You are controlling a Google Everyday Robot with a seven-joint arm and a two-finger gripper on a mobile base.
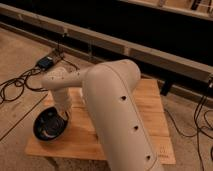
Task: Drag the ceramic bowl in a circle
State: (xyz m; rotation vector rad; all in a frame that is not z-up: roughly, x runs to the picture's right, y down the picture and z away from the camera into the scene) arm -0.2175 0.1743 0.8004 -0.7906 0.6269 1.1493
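The ceramic bowl (49, 128) is a glossy black shallow bowl with a greyish ringed inside. It sits at the front left of the wooden table (150, 107), with its left side over the table's left edge. My gripper (64, 113) hangs down from the white arm (112, 107) and meets the bowl's right rim. The wrist hides how it holds the rim. The arm covers the middle of the table.
Black cables (17, 82) and a small dark box (45, 62) lie on the floor to the left. A long low ledge (150, 52) runs behind the table. More cables (202, 117) lie at the right. The small reddish-brown thing and the pale block are hidden behind the arm.
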